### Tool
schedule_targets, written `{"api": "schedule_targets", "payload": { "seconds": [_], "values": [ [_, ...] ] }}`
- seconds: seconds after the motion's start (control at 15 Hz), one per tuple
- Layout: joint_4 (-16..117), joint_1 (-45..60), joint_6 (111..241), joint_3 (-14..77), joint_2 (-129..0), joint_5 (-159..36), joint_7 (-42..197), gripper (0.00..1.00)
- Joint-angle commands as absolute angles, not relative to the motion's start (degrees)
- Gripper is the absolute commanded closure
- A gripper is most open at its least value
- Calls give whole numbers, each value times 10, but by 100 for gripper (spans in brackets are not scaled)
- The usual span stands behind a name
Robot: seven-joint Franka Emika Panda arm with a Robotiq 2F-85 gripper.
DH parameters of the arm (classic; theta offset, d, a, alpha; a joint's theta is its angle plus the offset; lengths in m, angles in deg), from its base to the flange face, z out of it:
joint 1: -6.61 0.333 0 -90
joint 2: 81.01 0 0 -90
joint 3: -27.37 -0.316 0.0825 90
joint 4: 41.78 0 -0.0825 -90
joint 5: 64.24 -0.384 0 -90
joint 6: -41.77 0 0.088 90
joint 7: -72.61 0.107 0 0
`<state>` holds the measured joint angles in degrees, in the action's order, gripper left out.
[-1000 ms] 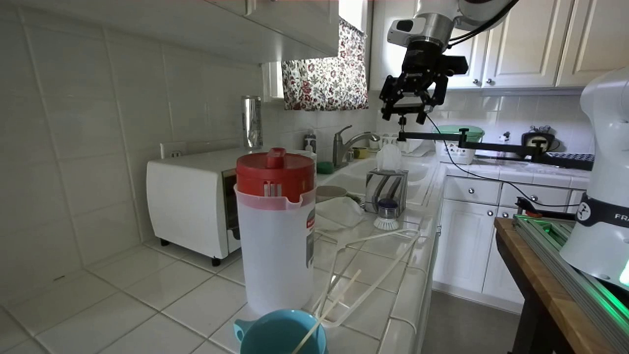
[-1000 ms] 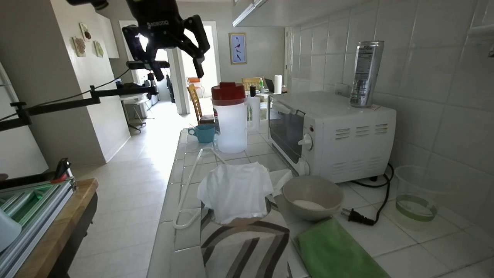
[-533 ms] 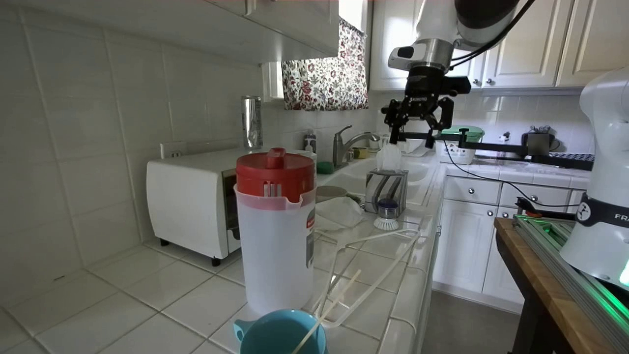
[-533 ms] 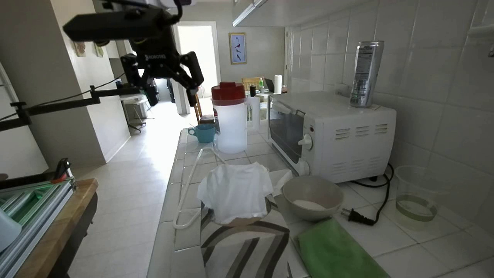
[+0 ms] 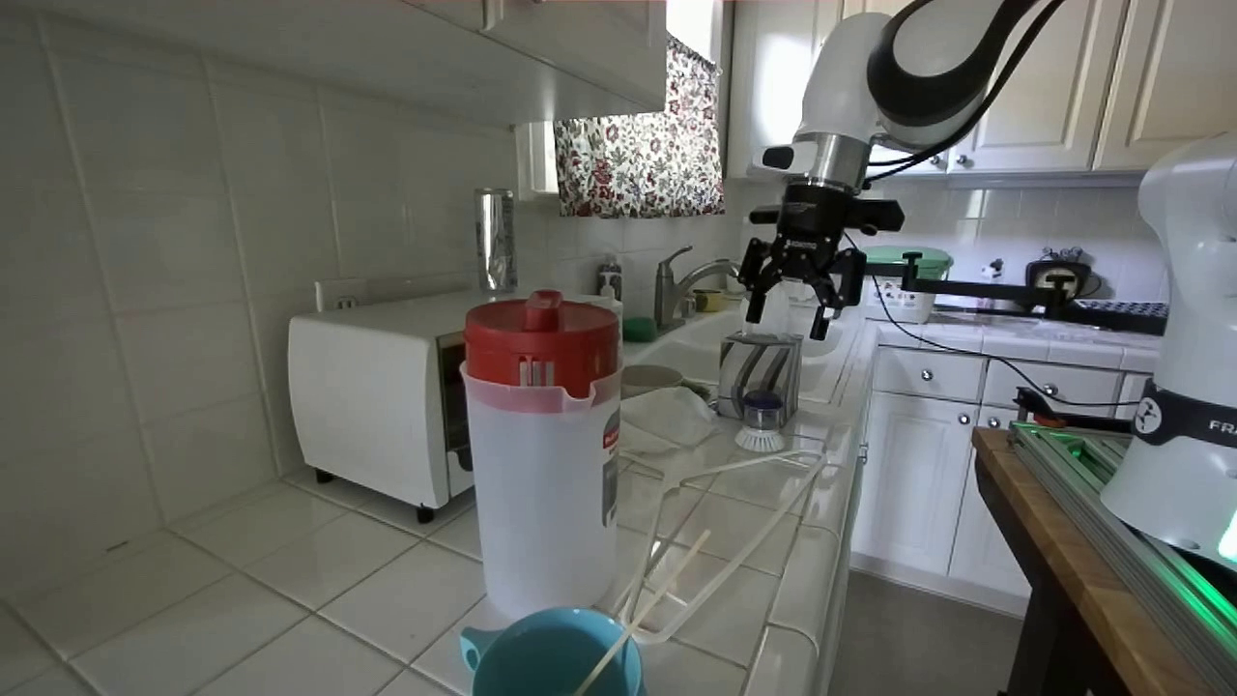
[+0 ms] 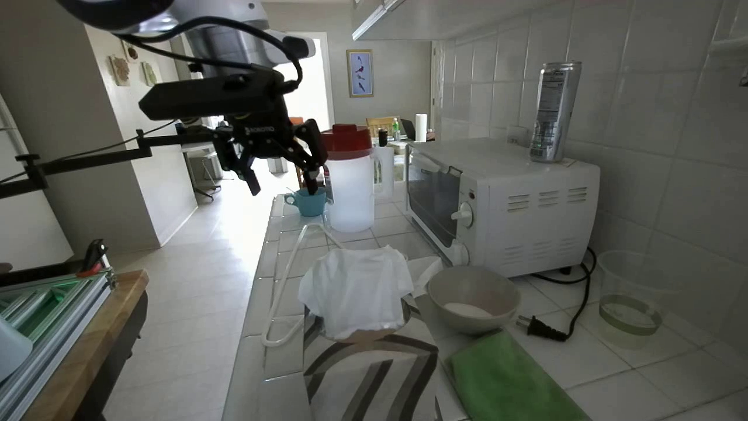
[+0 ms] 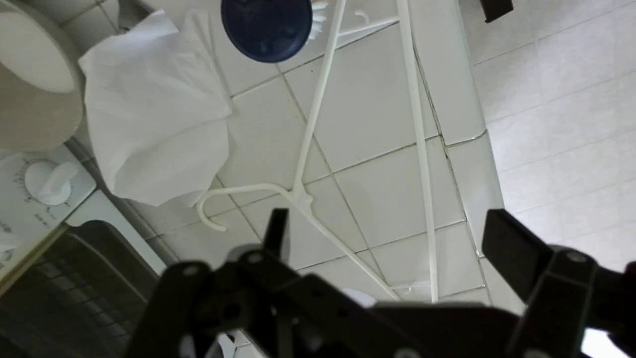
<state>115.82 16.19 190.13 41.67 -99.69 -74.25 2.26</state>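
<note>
Plainly empty, the gripper (image 5: pixel 788 320) hung with its jaws spread; beneath it, well apart, a white hanger (image 7: pixel 421 149) lay on the tiled counter (image 7: pixel 367 104), its long bar running roughly along the outer edge, its hook turned toward the toaster oven (image 6: pixel 497 199).

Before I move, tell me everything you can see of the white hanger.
The white hanger looks like plastic: a slender triangular frame with a long straight bar, small inner hooks near its ends, and one curved main hook. It lies flat on the tiled counter, the bar running beside the counter's edge, with nothing hung on it. The main hook curls close to the crumpled white sheet; whether they touch, I cannot tell. The open gripper hangs above, not touching it.
</note>
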Motion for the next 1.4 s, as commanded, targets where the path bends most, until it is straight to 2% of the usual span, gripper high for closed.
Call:
{"api": "schedule_targets", "payload": {
  "seconds": [0.0, 0.27, 1.0, 1.33],
  "values": [
    [1157, 151, 1902, 403, -992, -750, 19, 0],
    [1158, 155, 1916, 407, -959, -756, 4, 0],
    [1165, 120, 2069, 318, -802, -726, 51, 0],
    [1167, 88, 2062, 300, -796, -722, 70, 0]
  ]
}}
